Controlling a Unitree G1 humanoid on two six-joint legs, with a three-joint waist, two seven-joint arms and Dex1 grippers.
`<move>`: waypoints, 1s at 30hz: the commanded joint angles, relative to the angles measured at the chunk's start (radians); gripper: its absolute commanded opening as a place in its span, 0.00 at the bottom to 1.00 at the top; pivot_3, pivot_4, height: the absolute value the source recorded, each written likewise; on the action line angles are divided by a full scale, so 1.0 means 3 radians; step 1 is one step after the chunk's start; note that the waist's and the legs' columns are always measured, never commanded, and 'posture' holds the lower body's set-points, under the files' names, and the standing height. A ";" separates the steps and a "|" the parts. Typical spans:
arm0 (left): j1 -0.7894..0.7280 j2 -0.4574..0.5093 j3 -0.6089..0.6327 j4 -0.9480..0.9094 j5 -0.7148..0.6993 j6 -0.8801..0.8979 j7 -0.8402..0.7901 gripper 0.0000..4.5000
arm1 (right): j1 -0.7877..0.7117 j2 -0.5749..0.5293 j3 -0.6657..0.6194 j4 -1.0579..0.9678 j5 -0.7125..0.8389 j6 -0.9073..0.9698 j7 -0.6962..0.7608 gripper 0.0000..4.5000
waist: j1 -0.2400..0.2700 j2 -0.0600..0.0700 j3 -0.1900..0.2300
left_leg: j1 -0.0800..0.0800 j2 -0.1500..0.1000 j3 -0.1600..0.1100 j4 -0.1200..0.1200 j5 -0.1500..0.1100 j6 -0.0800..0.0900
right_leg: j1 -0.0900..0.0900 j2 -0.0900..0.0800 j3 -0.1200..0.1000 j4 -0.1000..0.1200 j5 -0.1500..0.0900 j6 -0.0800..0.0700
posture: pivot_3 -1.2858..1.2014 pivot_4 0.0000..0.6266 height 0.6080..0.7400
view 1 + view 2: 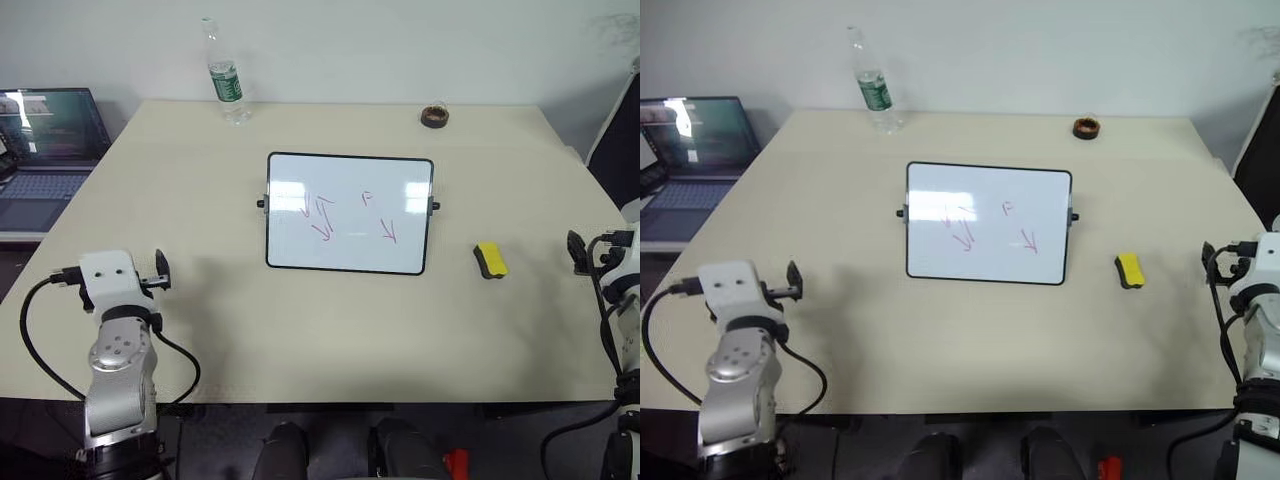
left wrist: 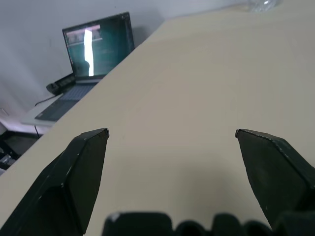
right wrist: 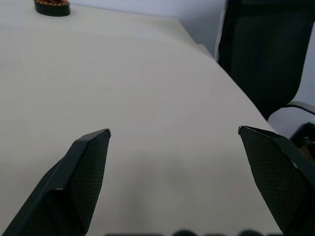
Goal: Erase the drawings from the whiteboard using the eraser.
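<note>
The whiteboard (image 1: 350,255) stands propped up at the middle of the beige table, black-framed with a small knob on each short side. Pink-red drawings (image 1: 322,216) sit on its left half, and an arrow-like stroke (image 1: 389,233) is on its right half. To the right of the board rests the yellow eraser (image 1: 490,260), with its black underside showing along one edge. My left gripper (image 2: 172,132) hovers open over the table's near left part, well short of the board. My right gripper (image 3: 174,132) is open at the table's right edge, to the right of the eraser, with nothing between its fingers.
A clear water bottle (image 1: 225,75) stands at the table's far left. A dark tape roll (image 1: 434,116) lies at the far right. An open laptop (image 1: 45,140) sits on a side surface to the left. A black chair (image 3: 266,54) stands beyond the right edge.
</note>
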 commanded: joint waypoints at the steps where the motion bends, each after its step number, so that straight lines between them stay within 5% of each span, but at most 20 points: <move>1: -0.0157 0.0053 -0.0022 -0.0056 0.0025 -0.0015 -0.0010 1.00 | -0.0025 -0.0103 -0.0121 -0.0189 0.0082 0.0061 -0.0011 1.00 | 0.0000 0.0000 0.0000 | 0.0001 -0.0001 0.0000 0.0000 0.0000 0.0000 | 0.0001 0.0000 0.0000 0.0000 0.0001 0.0001 | 0.52 0.24 1.00; 5: -0.0278 0.0101 -0.0012 -0.0093 -0.0133 0.0094 -0.0197 1.00 | 0.0095 -0.0048 -0.0146 -0.0678 0.0264 0.0266 0.0040 1.00 | 0.0002 0.0000 0.0000 | 0.0000 -0.0002 0.0001 0.0002 0.0000 0.0000 | 0.0001 0.0000 0.0001 -0.0001 0.0002 0.0004 | 0.52 0.24 1.00; 12: -0.0399 0.0656 -0.0319 -0.0440 -0.0739 0.0067 -0.1515 1.00 | 0.0448 0.0047 -0.0159 -0.1965 0.0945 0.1224 0.0148 1.00 | 0.0000 0.0000 0.0000 | -0.0005 0.0001 -0.0001 0.0000 -0.0001 -0.0003 | -0.0002 0.0001 -0.0001 -0.0002 0.0002 0.0004 | 0.52 0.24 1.00; 19: -0.1173 0.1077 -0.0874 -0.0237 -0.1267 0.0288 -0.2717 1.00 | 0.0541 0.0232 0.0013 -0.2901 0.1366 0.2311 -0.0417 1.00 | 0.0002 0.0002 0.0001 | -0.0005 -0.0002 -0.0002 0.0002 -0.0001 -0.0002 | -0.0001 0.0006 -0.0003 -0.0002 0.0001 0.0005 | 0.52 0.24 1.00; 30: -0.2036 0.1039 -0.1769 0.0330 -0.1342 0.0192 -0.4183 1.00 | 0.0456 0.0499 0.0480 -0.2675 0.0825 0.2268 -0.0765 1.00 | -0.0045 0.0001 0.0003 | -0.0037 -0.0001 0.0007 0.0001 -0.0002 0.0000 | -0.0039 0.0014 0.0006 0.0001 0.0002 0.0005 | 0.52 0.24 1.00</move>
